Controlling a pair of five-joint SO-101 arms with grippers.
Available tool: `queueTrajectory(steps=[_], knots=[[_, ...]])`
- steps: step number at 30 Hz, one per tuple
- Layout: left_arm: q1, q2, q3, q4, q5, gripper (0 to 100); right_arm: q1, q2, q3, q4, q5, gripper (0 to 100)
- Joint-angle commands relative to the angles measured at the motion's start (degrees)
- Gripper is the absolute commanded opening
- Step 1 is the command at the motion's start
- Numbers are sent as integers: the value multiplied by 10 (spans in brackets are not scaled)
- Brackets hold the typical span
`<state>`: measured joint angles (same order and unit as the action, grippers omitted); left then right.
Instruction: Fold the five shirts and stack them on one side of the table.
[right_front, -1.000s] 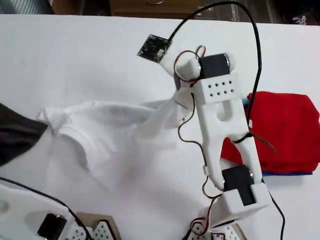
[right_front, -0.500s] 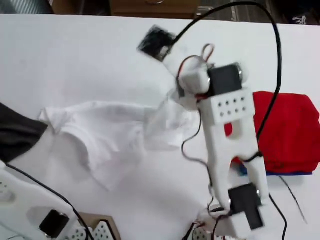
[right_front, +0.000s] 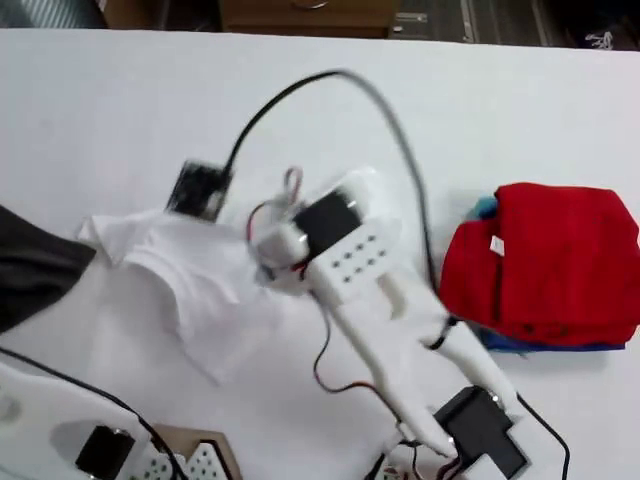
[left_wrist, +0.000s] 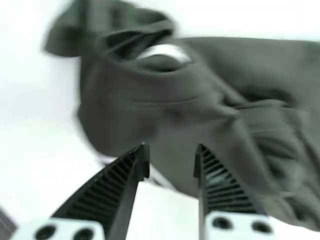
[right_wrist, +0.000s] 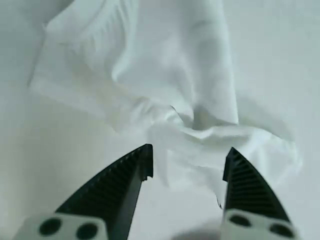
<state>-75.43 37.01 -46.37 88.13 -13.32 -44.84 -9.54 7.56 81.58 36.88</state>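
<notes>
Table: The white table (right_front: 120, 100) carries the clothes and both arms.
White shirt: A crumpled white cotton shirt (right_front: 200, 290) lies unfolded on the near left part of the table. One sleeve points left, and the shirt's right part is hidden under the right arm's wrist.
Right arm: The white plastic right arm (right_front: 400, 320) rises from the near edge, right of centre. It leans far-left so that its wrist hangs over the white shirt.
Red shirt: A folded red shirt (right_front: 550, 260) sits on the right side of the table as the top of a stack, well apart from the white shirt.
Dark shirt: A rumpled dark grey shirt (right_front: 30, 265) lies at the left edge, just beside the white shirt's sleeve. The two touch.
Left arm: The white left arm (right_front: 60, 430) shows at the near left corner.
Blue shirt: A folded blue shirt (right_front: 545, 347) peeks out under the red one along its near edge.
Cable: A black cable (right_front: 330, 80) arcs from the right arm's wrist toward the far side and back.
Right claw: The right claw (right_wrist: 189, 155) stands wide apart close over the bunched folds of the white shirt, with nothing pinched between its black ribbed fingers.
Left claw: The left claw (left_wrist: 171, 152) is parted a moderate way above the dark grey shirt and holds nothing.
</notes>
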Motion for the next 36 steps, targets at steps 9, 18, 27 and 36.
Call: queueTrajectory(steps=[9,18,27,36], knots=[[-140,-35,-24,-28,-5,173,-144,116,7,-169,-98,236],[-178,-35,-24,-27,-38,173,-205,258,-208,-121,-127,236],[-193,-35,-24,-26,-38,173,-209,393,-272,-102,-121,236],[-184,-35,-23,-25,-38,173,-73,475,-331,-98,-121,228]])
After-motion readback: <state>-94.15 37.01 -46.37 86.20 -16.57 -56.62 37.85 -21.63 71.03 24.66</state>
